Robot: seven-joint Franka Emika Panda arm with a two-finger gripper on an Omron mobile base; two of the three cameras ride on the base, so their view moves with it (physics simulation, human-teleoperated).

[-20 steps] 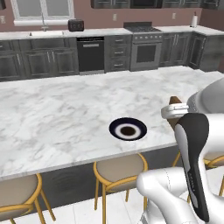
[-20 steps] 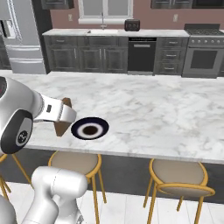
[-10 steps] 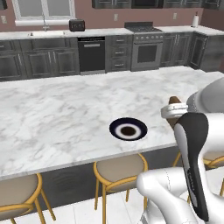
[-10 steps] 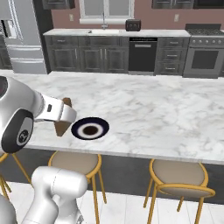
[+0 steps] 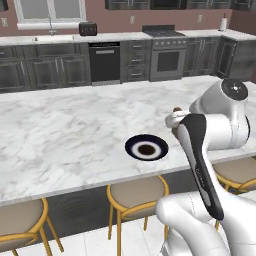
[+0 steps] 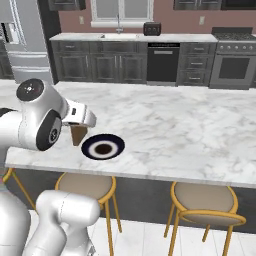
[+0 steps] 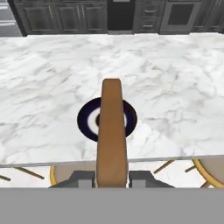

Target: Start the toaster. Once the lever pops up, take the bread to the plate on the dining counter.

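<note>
My gripper [image 7: 112,177] is shut on the bread [image 7: 112,131], a thin brown slice held edge-up between the two fingertips. It hangs over the near edge of the dining counter [image 5: 65,130], just short of the plate [image 7: 87,120], which has a navy rim and a white centre. From the left base view, the gripper [image 5: 175,124] holds the bread [image 5: 174,131] right of the plate [image 5: 146,148]. In the right base view the bread [image 6: 77,134] sits left of the plate [image 6: 103,148]. The black toaster [image 5: 88,28] stands far off on the back worktop.
Yellow-legged stools [image 5: 135,192] [image 6: 202,200] line the near side of the island below the gripper. Dark cabinets, a dishwasher [image 5: 104,62] and an oven [image 5: 168,59] run along the far wall. A fridge [image 6: 25,42] stands at the left.
</note>
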